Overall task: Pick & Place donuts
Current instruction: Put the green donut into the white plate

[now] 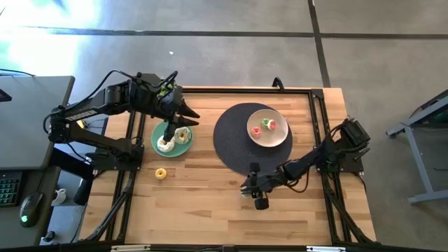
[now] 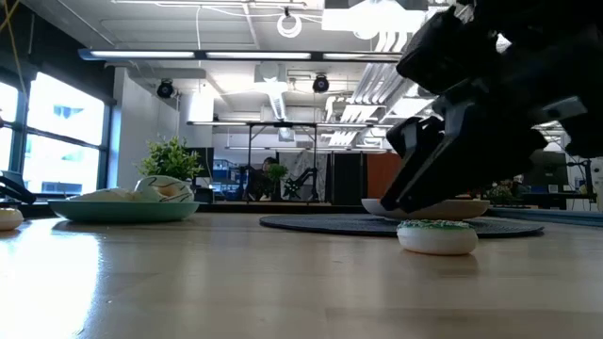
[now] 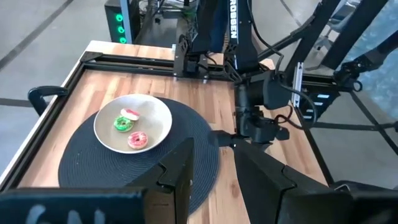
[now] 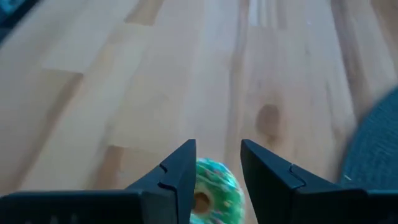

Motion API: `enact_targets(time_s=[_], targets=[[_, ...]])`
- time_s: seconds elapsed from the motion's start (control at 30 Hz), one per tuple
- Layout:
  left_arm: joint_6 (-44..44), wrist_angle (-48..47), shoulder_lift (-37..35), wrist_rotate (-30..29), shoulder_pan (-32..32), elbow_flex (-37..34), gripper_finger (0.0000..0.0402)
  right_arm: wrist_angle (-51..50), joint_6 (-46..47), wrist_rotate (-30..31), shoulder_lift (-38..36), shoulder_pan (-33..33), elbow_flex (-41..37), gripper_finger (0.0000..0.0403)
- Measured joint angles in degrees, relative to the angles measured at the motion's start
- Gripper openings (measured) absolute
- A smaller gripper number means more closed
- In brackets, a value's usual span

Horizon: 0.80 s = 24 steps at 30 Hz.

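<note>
A green-iced donut [image 4: 216, 186] with a white underside [image 2: 437, 235] lies flat on the wooden table near the dark mat's near edge. My right gripper [image 4: 217, 146] [image 1: 252, 187] is low over it and open, one finger on either side of the donut, which my arm partly hides in the high view. My left gripper [image 3: 214, 146] [image 1: 187, 119] hovers open and empty above the teal plate [image 1: 155, 143], which holds pale donuts [image 1: 182, 136]. Pink [image 3: 137, 140], green [image 3: 122, 123] and red-and-white [image 3: 130, 114] donuts lie on the beige plate [image 3: 158, 115]. A yellow donut [image 1: 161, 173] lies alone on the table.
The beige plate sits on a round dark mat [image 1: 227, 143] right of the table's centre. Black frame rails [image 1: 133, 175] run along the table's left, right and far sides. Bare wood lies between the yellow donut and my right gripper, toward the near edge.
</note>
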Motion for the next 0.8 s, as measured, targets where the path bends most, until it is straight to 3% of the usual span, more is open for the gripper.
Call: enact_targets(time_s=[0.2,0.5,0.63,0.8], targets=[[0.0,0.0,0.0,0.6,0.0,0.0,0.0114,-7.1,0.5,1.7,-0.5,-0.2,0.1,0.0123],[0.0,0.0,0.0,0.6,0.0,0.0,0.0114,-7.7,4.4,-0.7,-0.5,-0.3,0.1,0.0120],[0.0,0.0,0.0,0.6,0.0,0.0,0.0114,-8.6,10.6,-2.7,-0.5,-0.8,0.1,0.0090],[0.0,0.0,0.0,0.6,0.0,0.0,0.0114,-7.6,16.4,-6.0,-0.5,-2.1,0.0,0.0020]])
